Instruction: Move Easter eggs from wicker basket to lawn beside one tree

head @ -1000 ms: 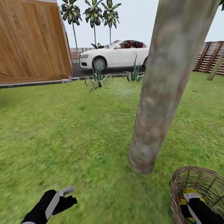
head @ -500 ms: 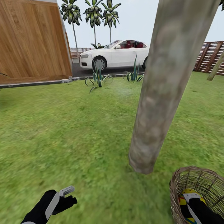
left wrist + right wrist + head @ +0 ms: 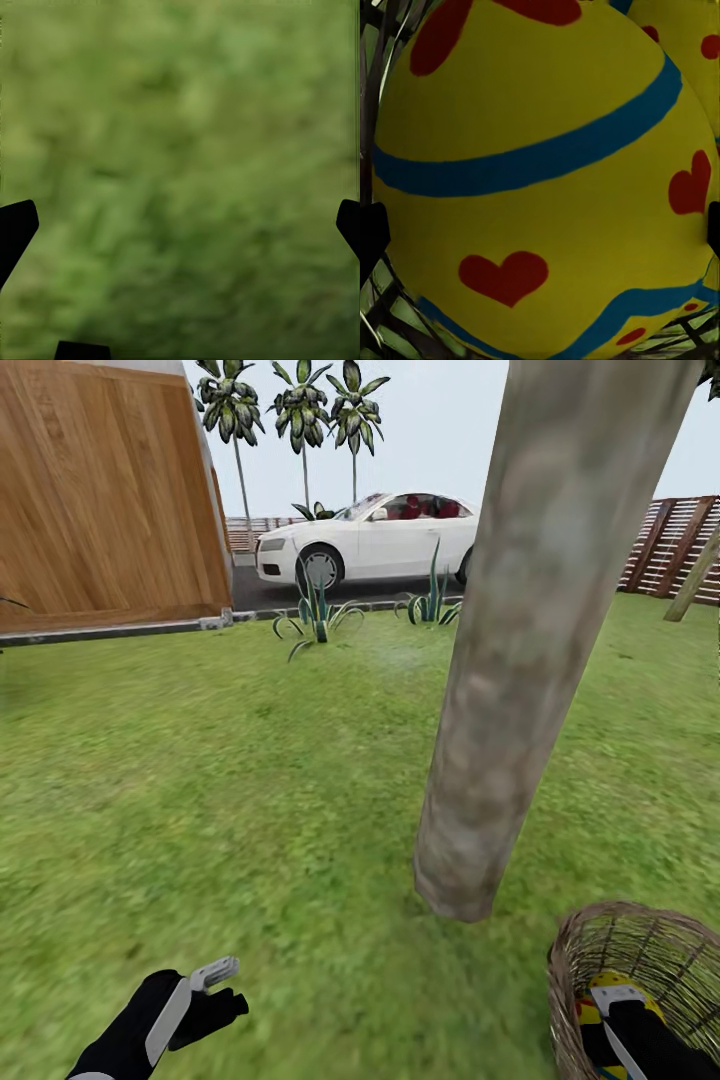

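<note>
You're on the first pick: right hand (image 3: 618, 1000) is down in the wicker basket (image 3: 570, 960) beside the tree (image 3: 500, 740), fingers spread around a yellow egg (image 3: 540, 180), not clamped yet; close, lift clear, set it on the lawn (image 3: 250, 790) by the trunk.

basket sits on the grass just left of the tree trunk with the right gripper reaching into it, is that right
Not quite. In the head view the wicker basket sits on the lawn just right of the tree trunk's base, not left. The rest holds: the right gripper reaches into it, over a yellow egg with red hearts and blue bands.
</note>
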Robot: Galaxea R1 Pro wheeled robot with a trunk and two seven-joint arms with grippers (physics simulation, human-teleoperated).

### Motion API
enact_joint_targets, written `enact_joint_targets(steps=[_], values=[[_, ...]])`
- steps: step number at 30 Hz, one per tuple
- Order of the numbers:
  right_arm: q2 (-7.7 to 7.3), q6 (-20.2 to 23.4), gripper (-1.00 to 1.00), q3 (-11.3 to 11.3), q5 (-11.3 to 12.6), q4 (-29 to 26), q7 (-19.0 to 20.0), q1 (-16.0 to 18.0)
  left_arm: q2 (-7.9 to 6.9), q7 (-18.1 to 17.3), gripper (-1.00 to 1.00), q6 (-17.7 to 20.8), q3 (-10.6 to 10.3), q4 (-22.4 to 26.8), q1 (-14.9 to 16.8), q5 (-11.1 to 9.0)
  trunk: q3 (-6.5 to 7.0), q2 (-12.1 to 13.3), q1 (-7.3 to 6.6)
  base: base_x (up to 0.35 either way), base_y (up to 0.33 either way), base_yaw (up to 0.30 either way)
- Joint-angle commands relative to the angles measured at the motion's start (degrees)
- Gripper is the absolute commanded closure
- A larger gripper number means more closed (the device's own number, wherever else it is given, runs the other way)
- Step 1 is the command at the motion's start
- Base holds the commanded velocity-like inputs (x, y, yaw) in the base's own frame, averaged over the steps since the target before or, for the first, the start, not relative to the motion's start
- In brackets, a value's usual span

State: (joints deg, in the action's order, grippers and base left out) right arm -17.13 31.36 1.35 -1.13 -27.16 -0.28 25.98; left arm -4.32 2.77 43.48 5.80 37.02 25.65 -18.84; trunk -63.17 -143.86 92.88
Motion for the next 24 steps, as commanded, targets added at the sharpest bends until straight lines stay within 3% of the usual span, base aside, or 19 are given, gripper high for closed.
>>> enact_joint_targets(steps=[1,24], values=[[-0.01,0.3,1.0,0.1,0.1,1.2,0.1,0.0,0.01,0.3,-1.0,0.3,0.1,0.1,0.0,-0.5,0.17,0.0,-0.02,0.0,0.0,0.0],[-0.37,0.1,1.0,-0.3,0.7,1.2,0.3,0.0,0.01,0.3,-1.0,0.3,0.1,0.2,0.0,-0.5,5.28,0.3,-0.62,0.0,0.0,-0.008]])
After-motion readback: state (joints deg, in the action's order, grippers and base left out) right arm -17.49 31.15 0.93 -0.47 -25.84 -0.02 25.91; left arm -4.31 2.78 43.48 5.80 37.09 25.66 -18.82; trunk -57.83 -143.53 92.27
